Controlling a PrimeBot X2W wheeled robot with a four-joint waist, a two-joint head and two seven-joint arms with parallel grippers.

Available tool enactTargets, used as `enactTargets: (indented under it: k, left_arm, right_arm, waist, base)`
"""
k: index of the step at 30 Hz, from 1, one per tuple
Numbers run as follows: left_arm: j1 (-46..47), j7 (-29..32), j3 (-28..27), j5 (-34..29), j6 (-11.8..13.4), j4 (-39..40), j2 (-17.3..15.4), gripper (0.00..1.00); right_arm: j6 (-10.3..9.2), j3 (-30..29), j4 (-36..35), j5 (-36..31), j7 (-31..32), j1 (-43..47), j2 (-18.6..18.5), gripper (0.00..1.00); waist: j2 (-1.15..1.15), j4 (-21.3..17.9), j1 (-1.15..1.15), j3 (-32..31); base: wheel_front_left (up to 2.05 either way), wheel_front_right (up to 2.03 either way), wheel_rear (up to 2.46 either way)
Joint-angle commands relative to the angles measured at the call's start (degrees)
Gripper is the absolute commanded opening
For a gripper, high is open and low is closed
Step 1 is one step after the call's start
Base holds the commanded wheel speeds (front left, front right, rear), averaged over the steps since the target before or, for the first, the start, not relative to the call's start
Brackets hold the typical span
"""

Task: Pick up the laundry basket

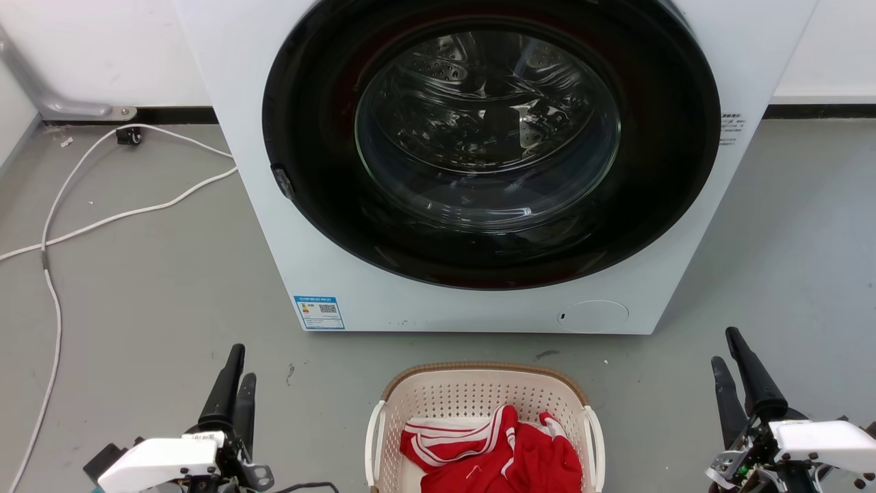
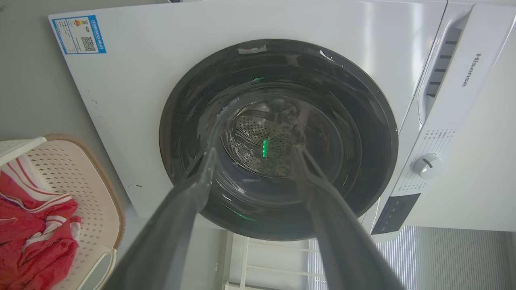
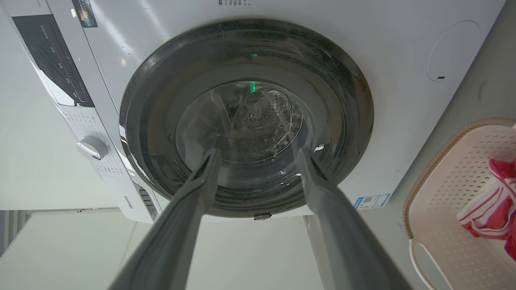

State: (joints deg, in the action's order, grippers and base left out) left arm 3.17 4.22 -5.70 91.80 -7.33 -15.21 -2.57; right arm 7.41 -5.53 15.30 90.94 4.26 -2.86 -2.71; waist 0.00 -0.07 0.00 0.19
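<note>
The laundry basket, cream perforated plastic w/ brown woven-look rim, rounded-rect., sits on the smooth grey floor before the glossy white washer, crumpled red garment inside. Left tool & right tool flank it, tapered dark fingers spread, empty.

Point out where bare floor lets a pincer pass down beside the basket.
Bare floor flanks the basket: a wide patch between it and the left pincer, another between it and the right pincer. The strip between basket and washer is narrow. Far left, cables cross the floor.
</note>
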Motion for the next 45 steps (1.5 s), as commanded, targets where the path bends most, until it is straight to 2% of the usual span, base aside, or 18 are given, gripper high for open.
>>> enactTargets:
  k: [1,7,14,23,28,34,37,45]
  left_arm:
    - [0.22,-0.75,0.05,-1.02,-0.03,0.87,-0.17,1.00]
    - [-0.01,-2.34,-1.35,-3.88,-0.05,0.79,-0.19,1.00]
    - [0.06,-4.08,-4.27,-8.13,-0.02,0.36,-0.21,1.00]
    - [0.47,-6.12,-7.30,-17.01,1.27,3.97,-0.24,1.00]
    - [0.47,-7.16,-8.48,-22.13,3.29,7.95,-0.25,1.00]
    - [-1.36,-8.35,-5.29,-29.41,4.38,12.57,-0.26,1.00]
    - [-2.26,-8.94,-3.56,-33.17,3.79,14.17,-0.29,1.00]
    - [-4.03,-10.36,2.23,-47.81,3.13,16.82,-0.29,1.00]
  right_arm:
    - [0.07,0.21,-1.36,-1.10,-0.75,-0.37,-0.11,1.00]
    - [0.08,-0.72,-1.02,-4.29,-2.34,-0.08,-0.12,1.00]
    - [0.08,-2.30,-1.68,-14.06,-4.07,-0.76,-0.13,1.00]
    - [0.09,-2.85,-8.31,-30.20,-6.12,-1.28,-0.15,1.00]
    - [0.09,-1.20,-12.42,-39.83,-7.16,-1.29,-0.16,1.00]
    - [0.09,0.72,-15.27,-49.11,-8.39,-0.72,-0.17,1.00]
    - [0.09,1.52,-15.97,-52.59,-8.96,-0.12,-0.18,1.00]
    - [0.10,2.45,-15.81,-60.52,-10.42,1.22,-0.19,1.00]
  waist:
    - [0.00,-0.02,0.00,-0.01]
    - [0.00,-0.10,0.00,0.01]
    - [0.00,-0.16,0.00,0.10]
    - [0.00,-0.04,0.00,0.44]
    - [0.00,0.07,0.00,0.64]
    - [0.00,0.16,0.00,0.75]
    - [0.00,0.15,0.00,0.72]
    - [0.00,-0.06,0.00,0.73]
  base:
    - [0.00,0.00,0.00]
    - [0.00,0.00,0.00]
    - [0.00,0.00,0.00]
    - [0.00,0.00,0.00]
    - [0.00,0.00,0.00]
    - [0.00,0.00,0.00]
    - [0.00,0.00,0.00]
    - [0.00,0.00,0.00]
